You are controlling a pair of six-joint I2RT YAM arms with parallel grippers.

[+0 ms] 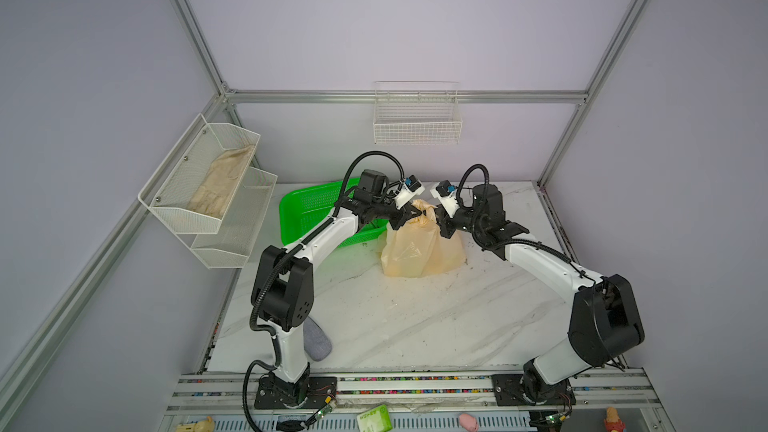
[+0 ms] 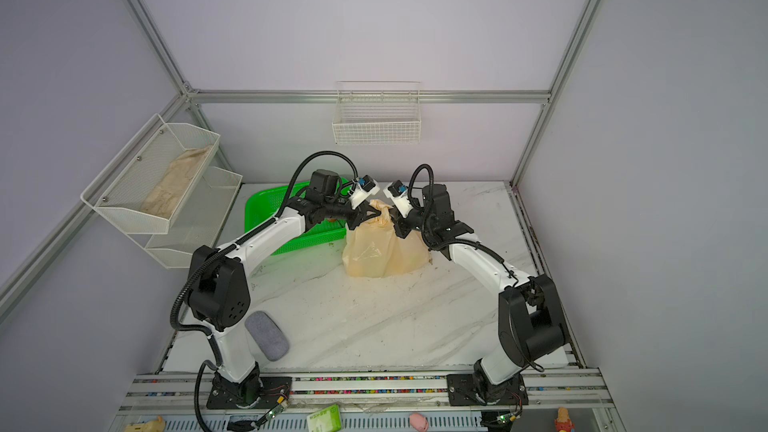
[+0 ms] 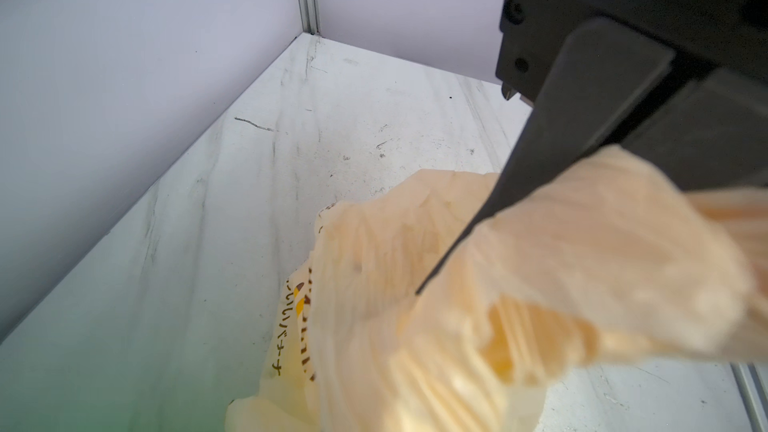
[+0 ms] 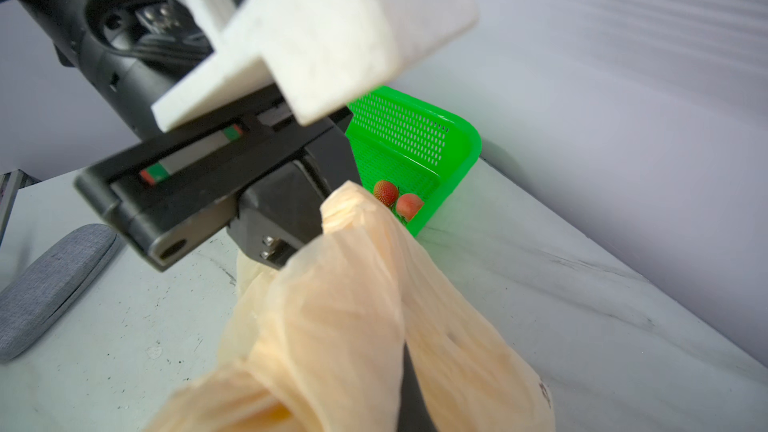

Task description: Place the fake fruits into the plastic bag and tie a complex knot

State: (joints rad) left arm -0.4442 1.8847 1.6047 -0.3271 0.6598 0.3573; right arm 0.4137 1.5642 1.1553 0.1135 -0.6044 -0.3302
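The plastic bag [image 1: 419, 249] [image 2: 384, 251] stands pale orange on the marble table, with its top gathered into a twisted bunch. My left gripper [image 1: 417, 214] [image 2: 375, 214] is shut on that bunch from the left. My right gripper [image 1: 437, 219] [image 2: 395, 220] is shut on it from the right, close to the left one. In both wrist views the bag's film [image 3: 478, 284] [image 4: 353, 305] fills the foreground and hides only part of my own jaws. Two of the fake fruits, red strawberries [image 4: 386, 192], lie in the green basket [image 4: 415, 139]. Any fruits inside the bag are hidden.
The green basket [image 1: 309, 209] [image 2: 270, 218] sits behind my left arm at the back left. A grey fabric case [image 1: 318, 340] [image 2: 266, 334] lies near the left arm's base. White mesh shelves [image 1: 208, 193] hang on the left wall and a wire basket [image 1: 417, 118] on the back wall.
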